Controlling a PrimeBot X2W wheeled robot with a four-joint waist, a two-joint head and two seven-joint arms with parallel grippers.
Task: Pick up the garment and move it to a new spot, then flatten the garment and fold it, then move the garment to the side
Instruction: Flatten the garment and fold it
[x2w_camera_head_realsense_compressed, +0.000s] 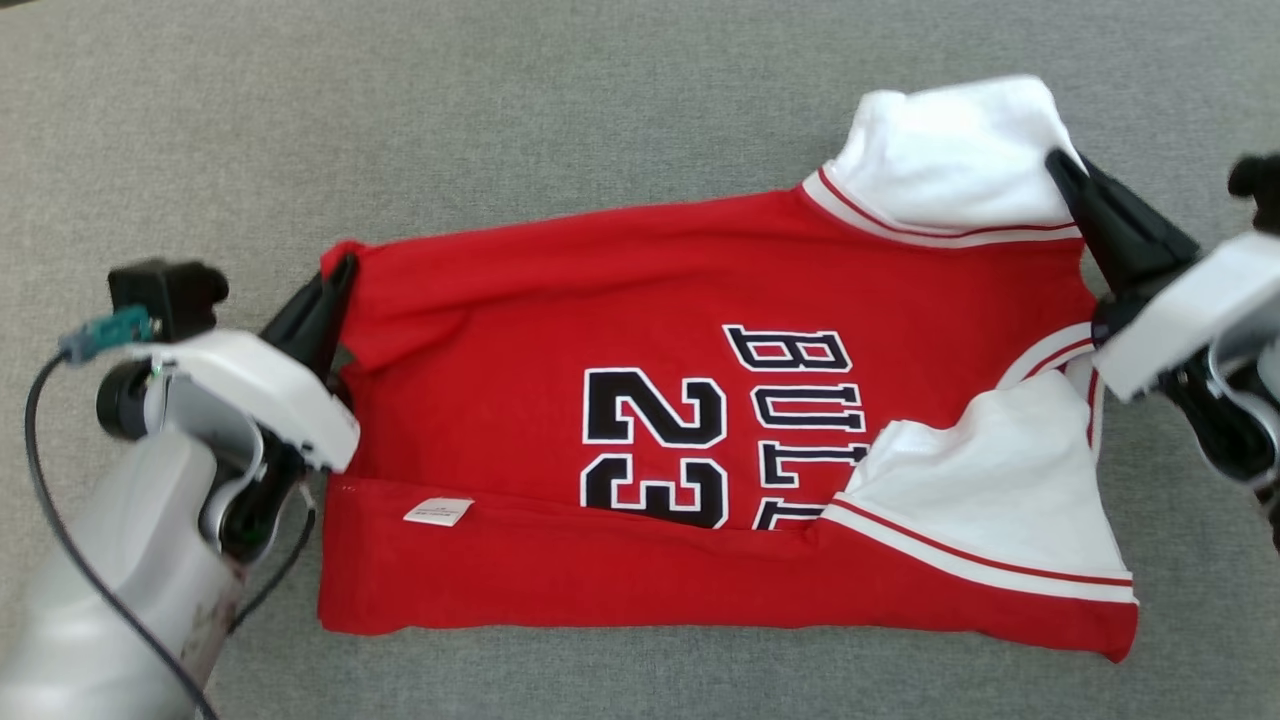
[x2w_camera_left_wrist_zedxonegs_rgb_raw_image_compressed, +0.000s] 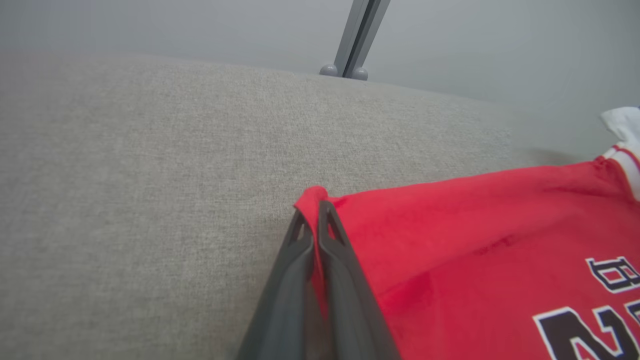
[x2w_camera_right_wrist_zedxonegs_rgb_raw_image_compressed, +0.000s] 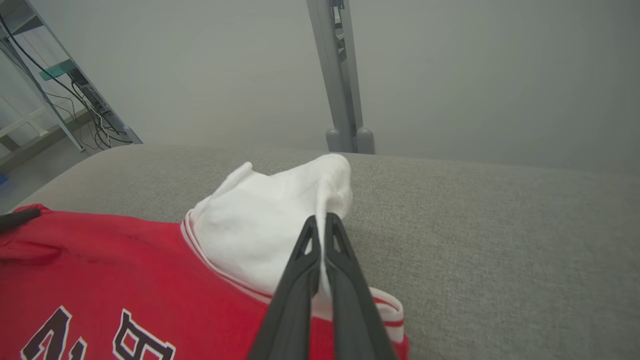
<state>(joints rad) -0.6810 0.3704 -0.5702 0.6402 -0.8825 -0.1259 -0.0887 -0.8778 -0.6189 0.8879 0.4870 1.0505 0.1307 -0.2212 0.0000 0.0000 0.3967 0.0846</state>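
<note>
The garment (x2w_camera_head_realsense_compressed: 560, 300) is a red jersey with white sleeves and black "23" lettering, lying partly folded on the grey fabric surface (x2w_camera_head_realsense_compressed: 500, 120); its near edge is turned over onto itself. My left gripper (x2w_camera_head_realsense_compressed: 343, 268) is shut on the garment's red far-left corner (x2w_camera_left_wrist_zedxonegs_rgb_raw_image_compressed: 312, 197), pinched between the fingers (x2w_camera_left_wrist_zedxonegs_rgb_raw_image_compressed: 295, 250). My right gripper (x2w_camera_head_realsense_compressed: 1058, 163) is shut on the edge of the white far-right sleeve (x2w_camera_right_wrist_zedxonegs_rgb_raw_image_compressed: 280, 215), with cloth showing between the fingers (x2w_camera_right_wrist_zedxonegs_rgb_raw_image_compressed: 350, 270). A second white sleeve (x2w_camera_head_realsense_compressed: 990, 480) lies folded over the near right part.
A grey metal post (x2w_camera_right_wrist_zedxonegs_rgb_raw_image_compressed: 340, 80) stands behind the far edge of the grey surface. A shelf frame with cables (x2w_camera_right_wrist_zedxonegs_rgb_raw_image_compressed: 60, 80) is off to one side in the right wrist view. Bare grey surface surrounds the garment on all sides.
</note>
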